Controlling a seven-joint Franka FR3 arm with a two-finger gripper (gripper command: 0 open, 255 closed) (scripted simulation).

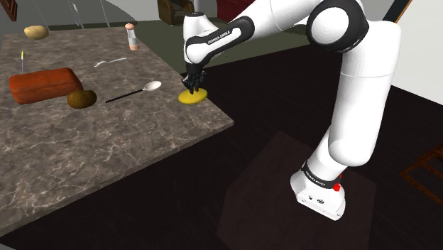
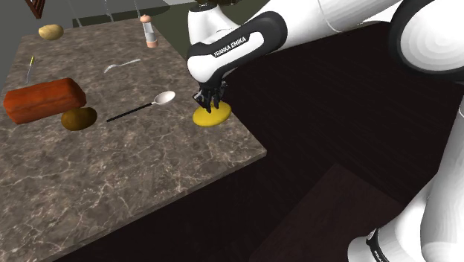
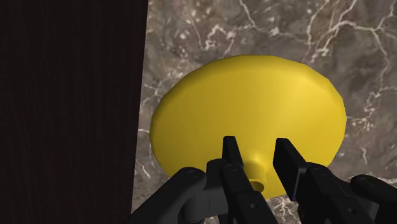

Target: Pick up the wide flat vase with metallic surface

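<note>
Yellow, glossy, likely slippery, the wide flat vase sits mid-frame, its stubby neck between the black gripper's open fingers.

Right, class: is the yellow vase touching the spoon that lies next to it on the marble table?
Apart. The shoulder view shows a strip of bare marble table between the yellow vase and the spoon. The second exterior view shows the same gap.
</note>
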